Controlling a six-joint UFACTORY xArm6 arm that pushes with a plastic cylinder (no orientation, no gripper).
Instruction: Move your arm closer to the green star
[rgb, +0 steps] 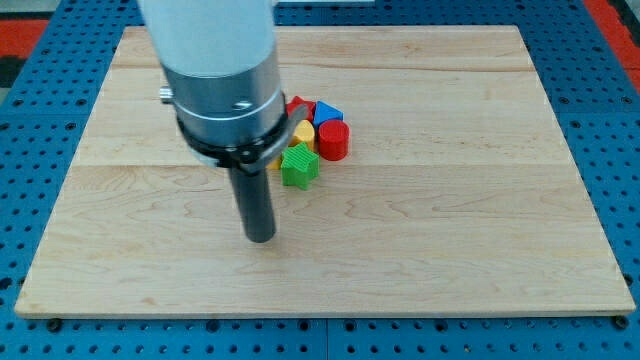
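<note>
Tip (260, 238) near green star (299, 166), apart

The counter (450, 200) is pale, matt wood with visible grain and plank seams, the green star (299, 166) looks like ribbed, layered plastic, the red cylinder (334, 141) like smooth, slightly glossy plastic, and my tip (260, 237) ends a smooth, dark, faintly shiny rod.

Arm enters from view's top, rod vertical, my tip (260, 238) on board.
</note>
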